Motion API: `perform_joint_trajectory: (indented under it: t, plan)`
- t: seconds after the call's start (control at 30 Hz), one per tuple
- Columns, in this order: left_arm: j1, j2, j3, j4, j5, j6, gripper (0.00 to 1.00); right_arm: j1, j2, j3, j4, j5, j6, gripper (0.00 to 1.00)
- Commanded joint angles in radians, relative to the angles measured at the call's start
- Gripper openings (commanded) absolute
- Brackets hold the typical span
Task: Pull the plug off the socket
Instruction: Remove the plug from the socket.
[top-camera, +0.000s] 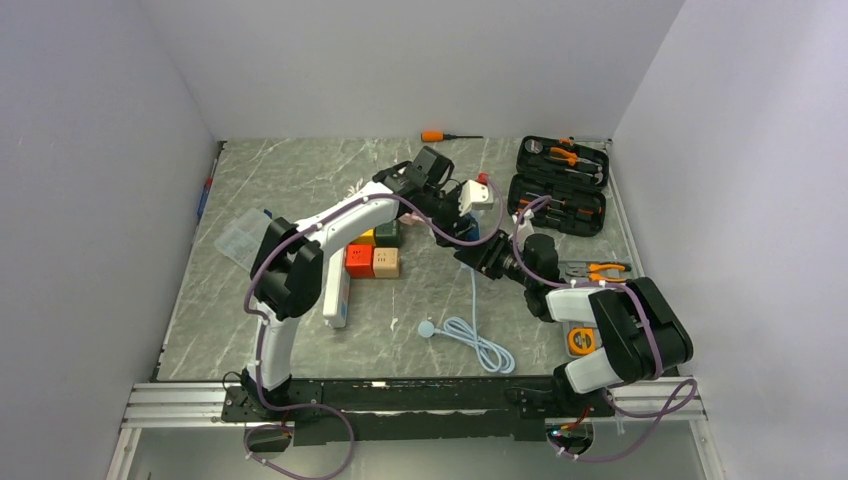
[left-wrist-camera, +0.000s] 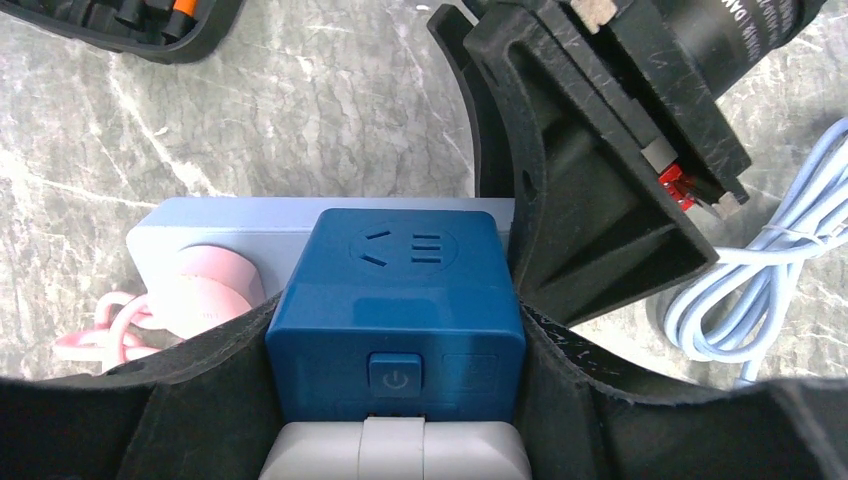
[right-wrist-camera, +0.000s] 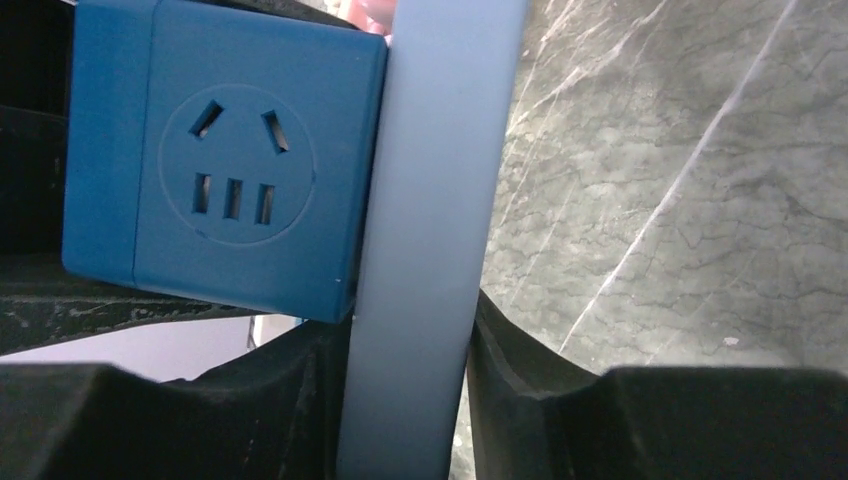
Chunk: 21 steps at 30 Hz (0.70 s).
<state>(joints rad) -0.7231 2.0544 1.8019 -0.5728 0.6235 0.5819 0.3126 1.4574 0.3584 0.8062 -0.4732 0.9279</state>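
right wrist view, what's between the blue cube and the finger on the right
The pale strip, flat against the cube on one side and touching that finger on the other; the right wrist view shows it.

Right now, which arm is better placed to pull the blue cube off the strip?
Left, probably: the left gripper grips the blue cube, while the right gripper straddles the pale strip, suited to bracing it.

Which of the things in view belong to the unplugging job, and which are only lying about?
Job: blue cube socket; pale blue strip joined to it; left gripper, jaws on the cube; right gripper, jaws around the strip.
Lying about: screwdriver; tool case; coloured cubes; pliers; tape measure.
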Motion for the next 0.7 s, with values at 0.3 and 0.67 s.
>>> perform_joint_trajectory:
  t: [0.3, 0.67]
  plan:
    - [-0.006, -0.183, -0.042, -0.041, 0.048, 0.052, 0.80, 0.081, -0.181, 0.080, -0.190, 0.225, -0.199, 0.04]
    - [-0.045, -0.193, -0.052, -0.141, -0.016, 0.132, 0.92, 0.234, -0.266, 0.168, -0.410, 0.533, -0.271, 0.00]
